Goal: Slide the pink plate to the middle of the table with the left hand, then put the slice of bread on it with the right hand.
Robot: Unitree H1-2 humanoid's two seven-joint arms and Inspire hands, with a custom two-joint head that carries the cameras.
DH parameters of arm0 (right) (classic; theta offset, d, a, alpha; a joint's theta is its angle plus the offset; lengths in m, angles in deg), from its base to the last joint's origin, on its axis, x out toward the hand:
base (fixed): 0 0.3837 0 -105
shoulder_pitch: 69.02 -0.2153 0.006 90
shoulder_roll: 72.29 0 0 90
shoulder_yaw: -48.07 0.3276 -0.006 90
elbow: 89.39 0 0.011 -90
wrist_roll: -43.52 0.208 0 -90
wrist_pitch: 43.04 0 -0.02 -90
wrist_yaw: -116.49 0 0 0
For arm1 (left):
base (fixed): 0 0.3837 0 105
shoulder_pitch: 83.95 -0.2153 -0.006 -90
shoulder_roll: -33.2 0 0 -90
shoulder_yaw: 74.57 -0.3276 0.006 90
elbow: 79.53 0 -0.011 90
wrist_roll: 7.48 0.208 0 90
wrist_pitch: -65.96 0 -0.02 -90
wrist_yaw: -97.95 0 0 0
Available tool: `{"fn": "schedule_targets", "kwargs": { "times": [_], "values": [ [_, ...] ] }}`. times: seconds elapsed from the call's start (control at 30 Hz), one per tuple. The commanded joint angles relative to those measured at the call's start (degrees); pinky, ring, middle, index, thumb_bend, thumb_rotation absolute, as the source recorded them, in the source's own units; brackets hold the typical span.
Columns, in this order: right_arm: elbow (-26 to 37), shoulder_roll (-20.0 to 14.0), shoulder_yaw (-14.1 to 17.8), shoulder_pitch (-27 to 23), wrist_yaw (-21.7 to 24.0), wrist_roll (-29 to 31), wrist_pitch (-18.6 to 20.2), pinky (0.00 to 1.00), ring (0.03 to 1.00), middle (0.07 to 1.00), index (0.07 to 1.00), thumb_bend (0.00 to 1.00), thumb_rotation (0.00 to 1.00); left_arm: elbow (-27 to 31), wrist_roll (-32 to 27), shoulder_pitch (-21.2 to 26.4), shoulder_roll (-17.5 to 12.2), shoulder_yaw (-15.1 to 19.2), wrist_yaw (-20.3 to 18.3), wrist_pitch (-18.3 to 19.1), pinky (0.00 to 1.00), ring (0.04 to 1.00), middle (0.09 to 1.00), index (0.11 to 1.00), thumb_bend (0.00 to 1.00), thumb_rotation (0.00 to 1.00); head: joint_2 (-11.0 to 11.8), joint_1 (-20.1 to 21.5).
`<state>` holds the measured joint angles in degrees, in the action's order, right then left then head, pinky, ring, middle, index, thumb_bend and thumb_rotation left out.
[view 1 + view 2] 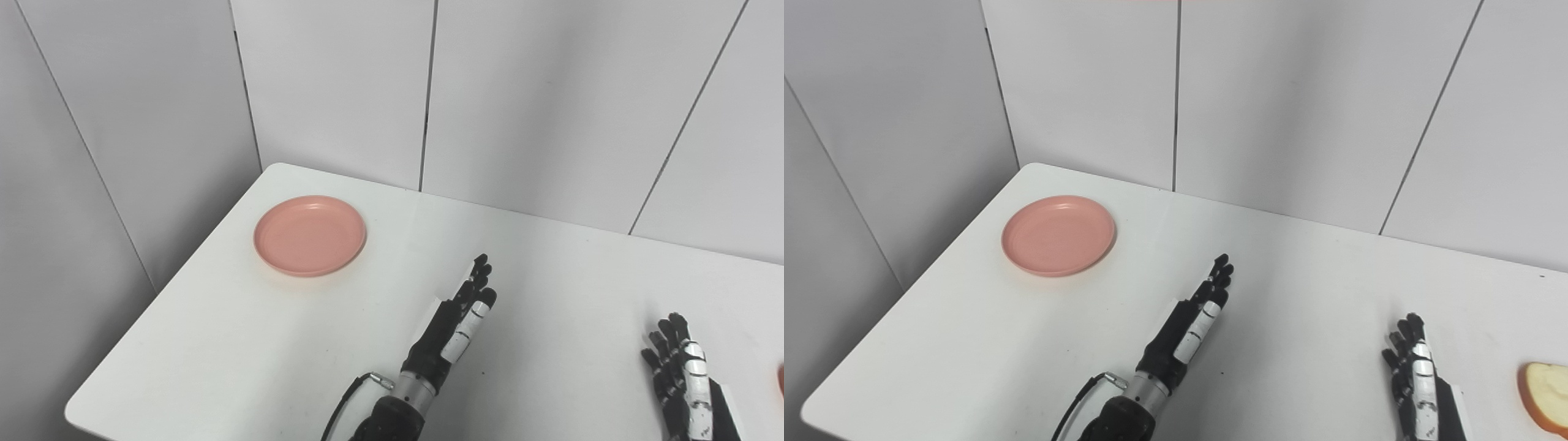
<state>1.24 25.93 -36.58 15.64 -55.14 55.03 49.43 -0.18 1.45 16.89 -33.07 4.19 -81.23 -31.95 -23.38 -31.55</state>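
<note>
The pink plate [310, 235] lies empty near the table's far left corner. My left hand [462, 312] is over the middle of the table, to the right of the plate and nearer to me, fingers straight and close together, holding nothing. My right hand [1415, 373] is at the front right, fingers extended, empty. The slice of bread [1545, 397] lies on the table at the right edge, to the right of my right hand, partly cut off by the frame.
The white table [551, 294] has a rounded far left corner and its left edge runs close to the plate. Grey wall panels [343, 86] stand right behind the table.
</note>
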Motion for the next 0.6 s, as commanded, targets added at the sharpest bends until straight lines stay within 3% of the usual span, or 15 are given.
{"fn": "schedule_targets", "kwargs": {
  "times": [0.0, 0.4, 0.5, 0.57],
  "values": [
    [-0.38, -0.36, 0.56, -0.03, -0.95, -0.37, 0.37, 1.0, 1.0, 1.0, 1.0, 0.14, 1.0, 0.52, -0.15, 0.74, 0.17, -0.1, -0.2, -0.92, 1.0, 1.0, 1.0, 1.0, 0.75, 1.0, 0.01, 0.22],
    [-3.04, -0.21, 0.63, -1.04, -0.21, 0.31, -1.74, 1.0, 1.0, 1.0, 1.0, 0.11, 1.0, 2.82, 0.78, 2.57, 0.24, 1.31, 1.88, -3.39, 1.0, 1.0, 0.998, 0.995, 0.65, 1.0, 0.51, 1.15],
    [-3.75, -0.05, 0.86, -1.38, 0.02, 1.12, -1.93, 1.0, 1.0, 1.0, 1.0, 0.12, 1.0, 4.77, 0.0, 3.6, 0.4, 2.58, 2.06, -2.33, 0.96, 0.971, 0.972, 0.965, 0.66, 1.0, 0.59, 1.39],
    [-3.4, 0.11, 0.78, -1.39, -0.75, 0.49, -1.2, 1.0, 1.0, 1.0, 1.0, 0.14, 1.0, 7.3, -2.36, 4.6, -0.15, 3.05, -0.13, 0.4, 0.99, 0.991, 0.99, 0.983, 0.67, 1.0, 0.62, 1.49]
  ]
}}
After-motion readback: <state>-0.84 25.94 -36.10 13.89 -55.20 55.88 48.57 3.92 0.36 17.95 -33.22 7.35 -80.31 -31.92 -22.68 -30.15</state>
